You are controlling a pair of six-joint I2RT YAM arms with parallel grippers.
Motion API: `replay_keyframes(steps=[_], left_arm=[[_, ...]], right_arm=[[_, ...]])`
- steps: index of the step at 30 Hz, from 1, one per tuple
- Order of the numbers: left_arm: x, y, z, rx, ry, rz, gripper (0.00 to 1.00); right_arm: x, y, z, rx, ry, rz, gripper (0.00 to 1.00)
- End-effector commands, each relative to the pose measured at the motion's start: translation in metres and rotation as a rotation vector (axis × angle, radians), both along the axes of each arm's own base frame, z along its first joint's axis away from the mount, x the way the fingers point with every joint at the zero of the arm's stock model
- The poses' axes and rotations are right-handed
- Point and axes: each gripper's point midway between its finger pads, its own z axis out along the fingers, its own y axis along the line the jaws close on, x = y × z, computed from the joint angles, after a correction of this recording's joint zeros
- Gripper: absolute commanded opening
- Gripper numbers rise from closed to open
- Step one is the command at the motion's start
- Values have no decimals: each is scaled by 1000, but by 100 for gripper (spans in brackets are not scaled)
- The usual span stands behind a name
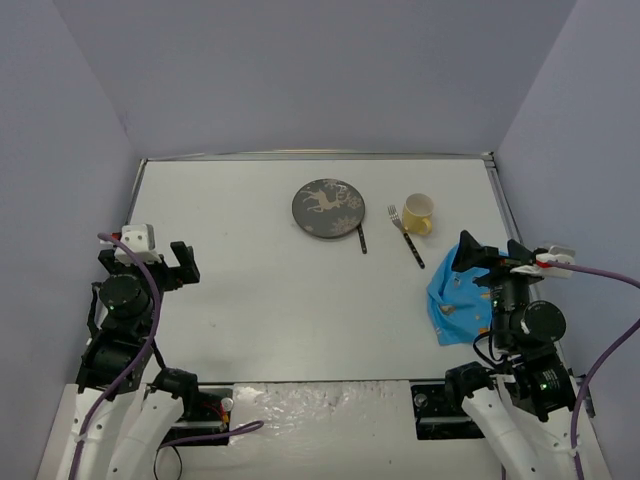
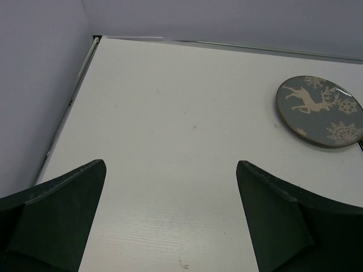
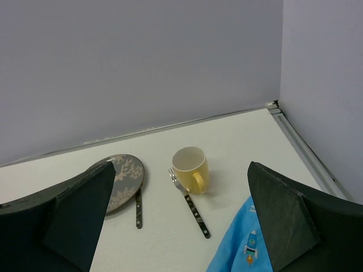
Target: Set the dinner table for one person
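The desk point(image 1: 250, 290), a white rectangular top with a thin metal rim, fills the floor of the enclosure, with both arm bases at its 6 o'clock edge. A dark round plate point(image 1: 328, 209) with a pale deer and snowflake pattern lies toward 12 o'clock from the desk centre. A dark-handled utensil point(image 1: 361, 238) lies at the plate's 5 o'clock rim; its head cannot be identified. A yellow mug point(image 1: 418, 212) stands upright at 3 o'clock from the plate, well apart from it and with its opening up. A fork point(image 1: 406, 236) lies just beside the mug at about 7 o'clock, tines toward 12 o'clock and patterned handle toward 5 o'clock. A crumpled blue cartoon-print cloth point(image 1: 458, 305) lies near the desk's 3 o'clock edge, at 5 o'clock from the mug. The right tool point(image 1: 490, 258) sits over the cloth's 12 o'clock end with its jaws spread wide and nothing between them; it is not touching the cloth. The left tool point(image 2: 170, 164) is near the desk's 9 o'clock edge, jaws spread wide, with only bare desk surface between its fingers point(image 2: 62, 209).
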Motion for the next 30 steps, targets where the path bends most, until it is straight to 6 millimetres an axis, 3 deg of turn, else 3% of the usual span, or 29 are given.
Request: replay_keyframes(steps=[1,5,10,17,18,23,24,30], left_arm=[[10,-7,28,-37,-67,-22,97],[15,-11,22,-37,-27,-36,97],[17,-12,19,-35,9,-43,97],[15,-13,12,-33,36,-47,97],[15,-13,12,-31,36,-48,97],[13,-12,11,-31,36,-48,97],[12,-12,11,-31,33,-49,97],[11,-13,10,-32,32,-54,97]], right_arm=[[12,-3,12,70,-17,-40,100],[29,-3,-13,142,92,-92,100],[47,-17,-58,297,239,-272,100],[64,-34,-121,333,420,-509,100],[63,-35,-121,332,418,-515,100],[77,-47,-188,378,624,-584,100],[79,-57,-205,384,673,-624,100],[89,-64,-257,367,806,-675,100]])
